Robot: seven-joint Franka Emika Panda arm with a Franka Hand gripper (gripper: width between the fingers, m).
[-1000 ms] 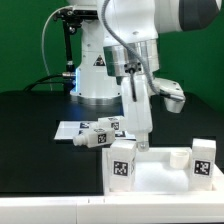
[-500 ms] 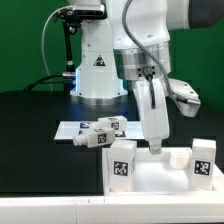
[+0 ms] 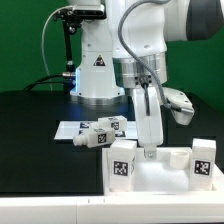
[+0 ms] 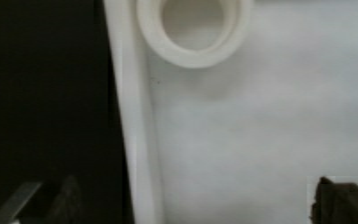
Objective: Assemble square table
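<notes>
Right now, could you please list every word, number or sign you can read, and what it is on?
No words or numbers can be read.
On the robot base: dark mark, too blurred to read.
On the upright leg: a black-and-white square pattern, no letters.
On the slab: no print.

We see clear room above the slab between one upright leg and the other upright leg. Loose legs clutter the bench toward the exterior view's left.

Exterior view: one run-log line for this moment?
gripper: open, empty | above slab | upright legs: two, on slab | loose legs: lying by marker board
</notes>
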